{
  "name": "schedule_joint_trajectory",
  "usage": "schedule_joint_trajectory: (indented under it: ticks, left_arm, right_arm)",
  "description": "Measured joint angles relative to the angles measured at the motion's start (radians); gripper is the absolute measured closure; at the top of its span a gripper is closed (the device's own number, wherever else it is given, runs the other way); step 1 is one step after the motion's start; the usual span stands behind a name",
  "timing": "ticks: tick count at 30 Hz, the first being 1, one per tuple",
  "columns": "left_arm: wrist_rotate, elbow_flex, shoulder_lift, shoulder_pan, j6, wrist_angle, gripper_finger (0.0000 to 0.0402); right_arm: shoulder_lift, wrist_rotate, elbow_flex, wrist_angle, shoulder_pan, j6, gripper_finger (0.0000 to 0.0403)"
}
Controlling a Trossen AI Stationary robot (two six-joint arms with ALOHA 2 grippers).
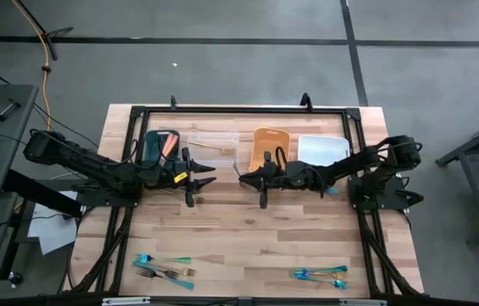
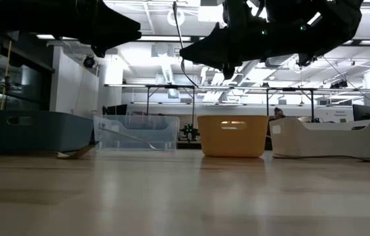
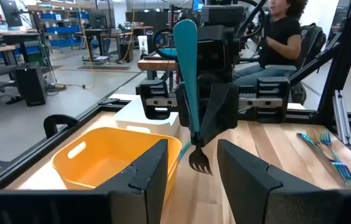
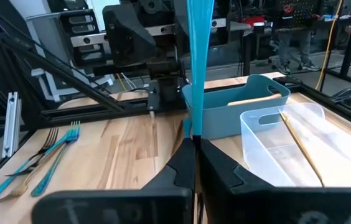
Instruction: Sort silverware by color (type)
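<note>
Your teal fork (image 3: 188, 93) hangs upright, tines down, its long axis near vertical, clamped in the right gripper (image 4: 195, 146) just in front of the orange bin (image 1: 270, 146); you see its handle rising past the pinched fingers in the right wrist view; the left gripper (image 1: 195, 179) faces it from the clear bin's (image 1: 214, 149) side, jaws parted and holding nothing; the right arm alone carries the fork, so the next move likely turns on swinging it to whichever bin takes teal; most loose forks (image 1: 165, 268) lie well apart from the orange bin, at the table's opposite edge.
</note>
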Motion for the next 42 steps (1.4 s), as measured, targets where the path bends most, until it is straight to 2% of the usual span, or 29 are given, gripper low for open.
schedule_joint_trajectory:
  ticks: [11,15,19,22,24,26,30,35,42]
  left_arm:
    - [0.000,0.000,0.000,0.000,0.004,-0.002,0.0270]
    - [0.000,0.000,0.000,0.000,0.003,-0.001,0.0270]
    - [0.000,0.000,0.000,0.000,0.003,-0.001,0.0270]
    - [0.000,0.000,0.000,0.000,0.003,0.001,0.0270]
    - [0.000,0.000,0.000,0.000,0.003,0.005,0.0270]
    - [0.000,0.000,0.000,0.001,0.003,0.007,0.0270]
    - [0.000,0.000,0.000,0.001,0.020,0.030,0.0270]
    - [0.000,0.001,0.000,0.001,0.021,0.042,0.0270]
    - [0.000,0.001,0.000,0.001,0.021,0.037,0.0270]
  right_arm:
    - [0.000,0.002,0.000,-0.011,0.000,0.010,0.0402]
    - [-0.023,0.095,0.000,-0.068,0.000,0.024,0.0402]
    - [-0.126,0.247,0.017,-0.286,-0.018,0.061,0.0403]
    - [-0.204,0.339,0.087,-0.595,-0.055,0.122,0.0403]
    - [-0.219,0.365,0.150,-0.823,-0.091,0.194,0.0403]
    - [-0.212,0.354,0.209,-1.026,-0.136,0.275,0.0403]
    - [-0.142,0.261,0.296,-1.237,-0.217,0.395,0.0403]
    - [-0.033,0.134,0.360,-1.343,-0.288,0.463,0.0403]
    - [0.030,0.109,0.396,-1.434,-0.322,0.520,0.0403]
